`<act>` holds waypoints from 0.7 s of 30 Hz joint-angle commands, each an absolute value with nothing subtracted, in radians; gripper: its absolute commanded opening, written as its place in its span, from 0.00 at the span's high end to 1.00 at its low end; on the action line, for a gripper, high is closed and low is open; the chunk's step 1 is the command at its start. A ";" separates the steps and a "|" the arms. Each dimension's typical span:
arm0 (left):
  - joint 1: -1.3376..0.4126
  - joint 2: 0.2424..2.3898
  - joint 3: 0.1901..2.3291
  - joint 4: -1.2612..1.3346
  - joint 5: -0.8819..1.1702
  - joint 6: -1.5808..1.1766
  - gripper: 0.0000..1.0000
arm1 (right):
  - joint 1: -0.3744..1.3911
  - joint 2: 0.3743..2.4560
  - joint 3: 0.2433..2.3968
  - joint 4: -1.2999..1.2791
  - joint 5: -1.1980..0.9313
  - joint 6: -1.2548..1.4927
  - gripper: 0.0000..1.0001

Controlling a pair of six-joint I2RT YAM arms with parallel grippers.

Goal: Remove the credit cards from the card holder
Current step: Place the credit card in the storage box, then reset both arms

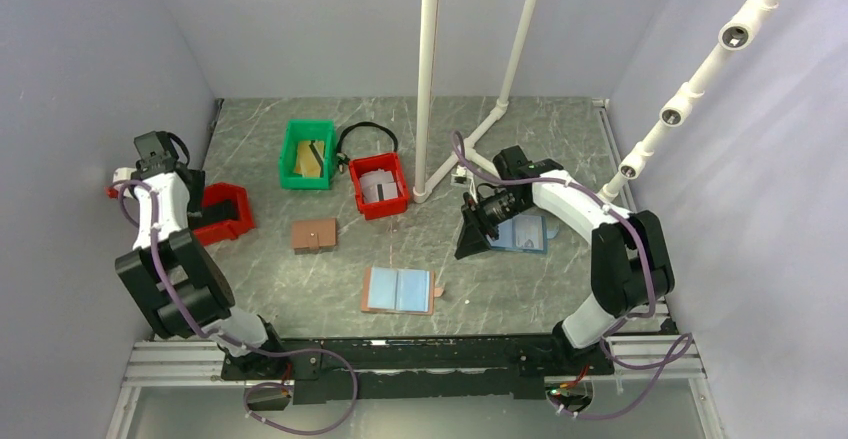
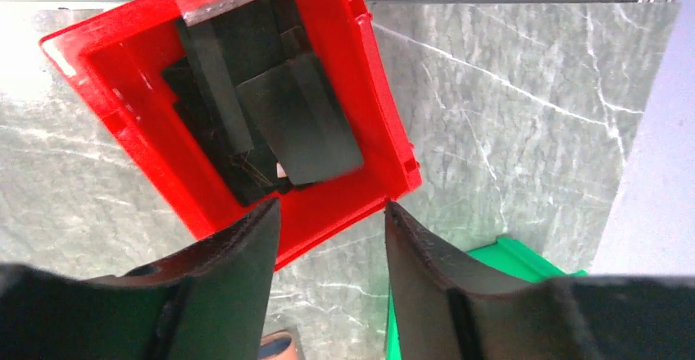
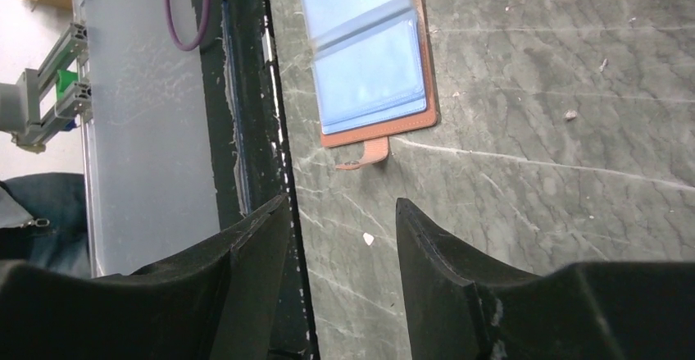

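Card holder (image 1: 400, 290) lies open by near edge of tabletop (image 1: 520, 299) — pockets look empty, so likely done. Left claw (image 2: 332, 206), right claw (image 3: 342, 202) — both agape, holding nothing.

Card holder (image 1: 399, 290) lay open, flat on table (image 1: 300, 289), near centre. Closed holder (image 1: 314, 234) sat farther and left of it, well apart. Second open holder (image 1: 528, 233) lay right of both, farther than card holder. Left bin (image 1: 232, 199) sat by left wall, left of closed holder, loose cards (image 2: 299, 122) piled inside. Far bin (image 1: 288, 157) stood behind closed holder. Middle bin (image 1: 384, 209) was just right of far bin, credit cards (image 1: 378, 185) inside. Pole foot (image 1: 424, 195) stood just right of middle bin.
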State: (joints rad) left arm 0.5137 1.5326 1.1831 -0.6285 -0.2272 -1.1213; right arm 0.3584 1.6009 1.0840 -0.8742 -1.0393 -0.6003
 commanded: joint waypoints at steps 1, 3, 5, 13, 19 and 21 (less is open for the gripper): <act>0.514 1.386 1.165 -0.647 -0.224 -1.129 0.42 | 0.348 1.555 1.080 -0.873 -1.050 -0.629 0.47; 0.513 1.320 1.172 -0.678 -0.198 -1.114 0.40 | 0.348 1.547 1.081 -0.880 -1.052 -0.634 0.47; 0.508 1.267 1.183 -0.720 -0.156 -1.085 0.36 | 0.347 1.534 1.081 -0.886 -1.050 -0.640 0.47; 0.409 1.096 1.125 -0.760 0.213 -0.779 0.12 | 0.300 1.454 1.100 -0.907 -0.971 -0.648 0.42; 0.294 1.075 1.102 -0.802 0.605 -0.582 0.06 | 0.212 1.398 1.154 -0.966 -0.908 -0.650 0.37; 0.262 1.071 1.092 -0.837 0.680 -0.576 0.06 | 0.183 1.379 1.185 -0.982 -0.878 -0.638 0.34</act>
